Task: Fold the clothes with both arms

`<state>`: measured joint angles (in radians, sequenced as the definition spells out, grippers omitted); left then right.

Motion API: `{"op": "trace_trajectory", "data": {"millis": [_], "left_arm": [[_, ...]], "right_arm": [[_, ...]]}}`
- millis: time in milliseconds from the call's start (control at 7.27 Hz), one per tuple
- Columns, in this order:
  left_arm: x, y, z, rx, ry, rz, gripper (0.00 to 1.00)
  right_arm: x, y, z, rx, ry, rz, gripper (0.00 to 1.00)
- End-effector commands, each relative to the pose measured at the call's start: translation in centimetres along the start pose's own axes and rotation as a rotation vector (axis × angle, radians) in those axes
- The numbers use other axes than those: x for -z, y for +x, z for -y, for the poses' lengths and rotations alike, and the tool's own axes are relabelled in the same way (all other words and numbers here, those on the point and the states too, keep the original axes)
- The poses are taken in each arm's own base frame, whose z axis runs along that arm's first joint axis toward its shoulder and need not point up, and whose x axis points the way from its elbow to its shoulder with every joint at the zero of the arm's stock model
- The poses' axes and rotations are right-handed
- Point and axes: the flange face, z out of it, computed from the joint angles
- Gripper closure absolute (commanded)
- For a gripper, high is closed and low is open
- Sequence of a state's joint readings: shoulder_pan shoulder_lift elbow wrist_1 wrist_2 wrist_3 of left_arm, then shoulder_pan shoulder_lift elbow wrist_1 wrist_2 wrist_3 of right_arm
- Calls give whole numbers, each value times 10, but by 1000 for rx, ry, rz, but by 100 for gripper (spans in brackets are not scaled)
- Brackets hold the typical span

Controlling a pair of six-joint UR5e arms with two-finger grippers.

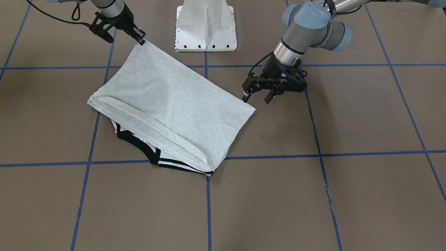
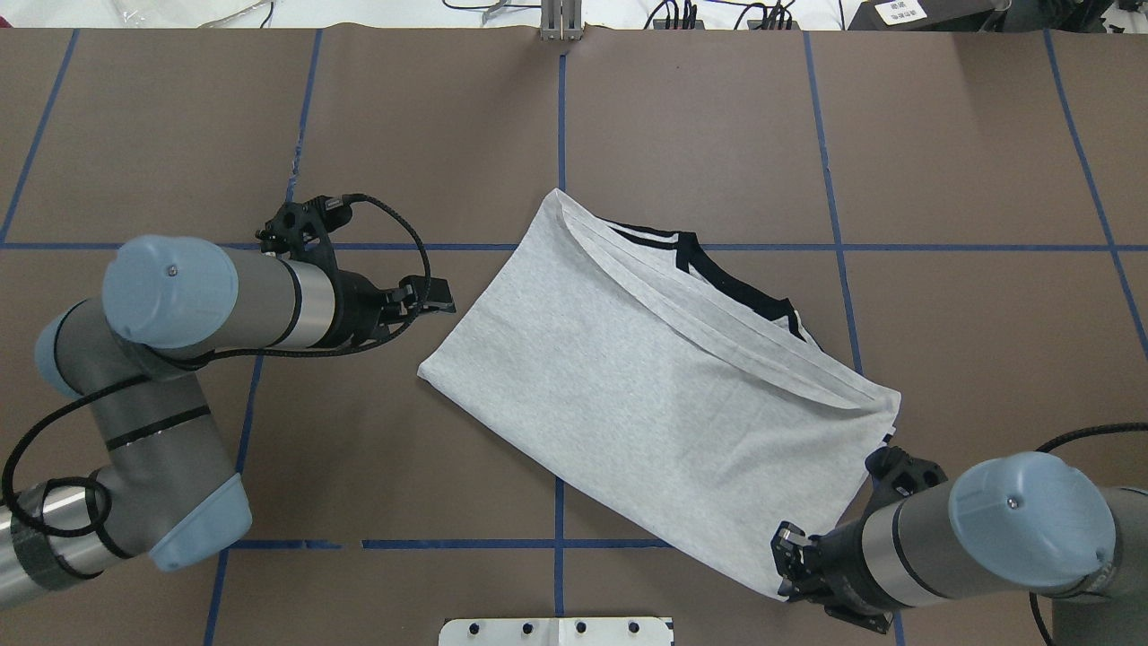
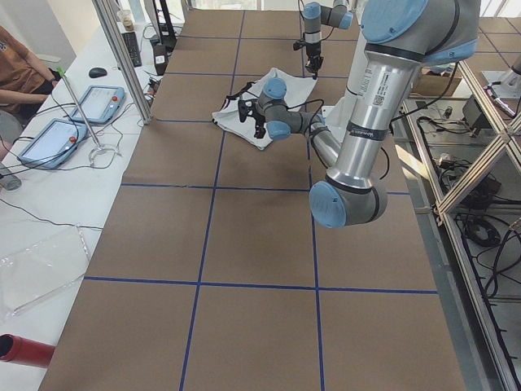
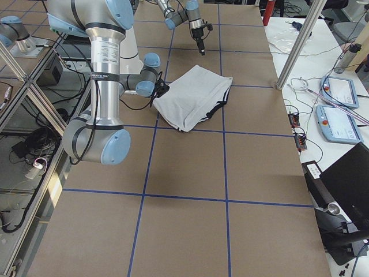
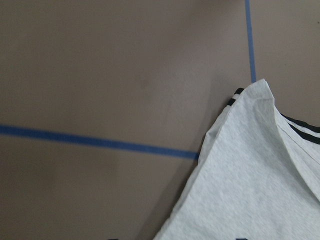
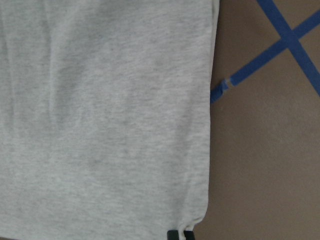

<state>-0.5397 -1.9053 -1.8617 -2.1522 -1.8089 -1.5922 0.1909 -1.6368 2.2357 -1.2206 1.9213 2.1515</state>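
The light grey T-shirt point(image 1: 170, 101) lies folded in half on the brown table, slanted. Its black collar and stripes point(image 1: 139, 143) peek out under the hem edge; the print is hidden. It also shows in the overhead view point(image 2: 646, 386). My right gripper point(image 1: 140, 37) is shut on the shirt's corner nearest the base, also seen from overhead point(image 2: 785, 561). In the right wrist view its fingertips point(image 6: 172, 235) pinch that corner. My left gripper point(image 1: 256, 98) is open and empty, well above the table beside another shirt corner point(image 1: 252, 111), not touching it. From overhead the left gripper point(image 2: 437, 301) shows there too.
The white pedestal base point(image 1: 205, 26) stands between the arms at the robot's edge. Blue tape lines point(image 1: 207, 195) grid the brown table. A side bench with tablets point(image 3: 98, 102) and an operator point(image 3: 20, 61) lie beyond the table's far edge.
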Motion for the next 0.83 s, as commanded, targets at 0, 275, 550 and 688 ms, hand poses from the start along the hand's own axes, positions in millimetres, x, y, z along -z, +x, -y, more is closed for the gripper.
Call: {"op": "trace_trajectory", "data": {"millis": [0, 275, 550, 688], "left_arm": [[-6, -6, -46, 63, -103, 26, 5], [-17, -8, -57, 99, -119, 71, 17], [-39, -14, -64, 99, -132, 107, 24], [-48, -7, -64, 97, -133, 108, 29]], "right_arm": [[-11, 23, -31, 46, -62, -66, 100], [-11, 25, -32, 47, -56, -65, 17], [22, 1, 0, -17, -7, 26, 0], [32, -8, 19, -46, 29, 61, 0]]}}
